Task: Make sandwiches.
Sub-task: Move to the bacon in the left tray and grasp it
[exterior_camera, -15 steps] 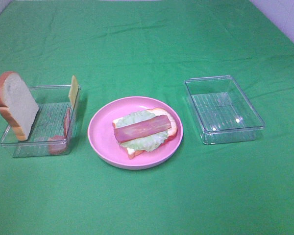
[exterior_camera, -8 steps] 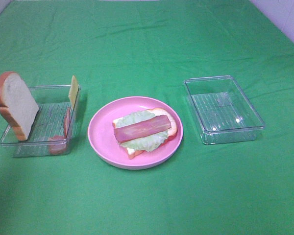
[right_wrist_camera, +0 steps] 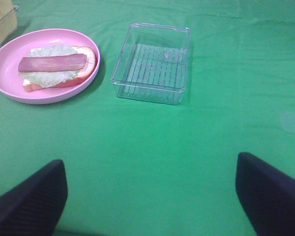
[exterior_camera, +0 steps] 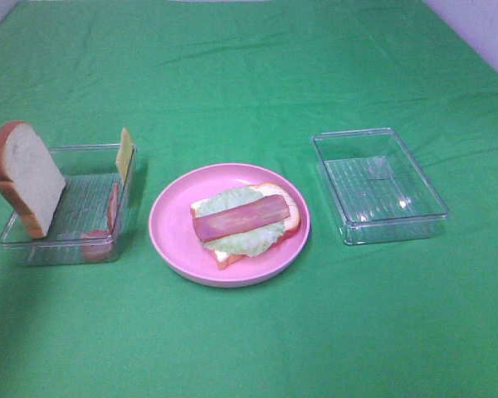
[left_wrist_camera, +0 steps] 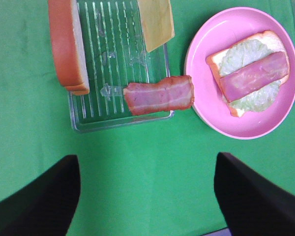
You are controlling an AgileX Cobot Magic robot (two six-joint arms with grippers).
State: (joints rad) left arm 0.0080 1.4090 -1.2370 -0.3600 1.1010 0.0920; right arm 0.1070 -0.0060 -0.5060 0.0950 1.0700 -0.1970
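Observation:
A half-built sandwich (exterior_camera: 242, 219) lies on the round pink plate (exterior_camera: 170, 236): a bread slice, a lettuce leaf, and one bacon strip on top. In the clear left tray (exterior_camera: 33, 249) a bread slice (exterior_camera: 26, 178) stands on edge, a yellow cheese square (exterior_camera: 125, 154) leans on the right wall and a bacon strip (exterior_camera: 114, 206) rests over the rim. Neither gripper shows in the exterior high view. My left gripper (left_wrist_camera: 147, 164) hangs open above the cloth, just in front of that tray's bacon strip (left_wrist_camera: 160, 95). My right gripper (right_wrist_camera: 150, 164) is open and empty, well short of the plate (right_wrist_camera: 5, 78).
An empty clear tray (exterior_camera: 396, 220) stands to the right of the plate, and the right wrist view shows this tray (right_wrist_camera: 152, 59) too. Everything rests on a green cloth (exterior_camera: 249, 348). A pale wall corner shows at the far right edge.
A shadow has deepened over the cloth at the front left of the exterior high view. The food, the plate and both trays have stayed where they were.

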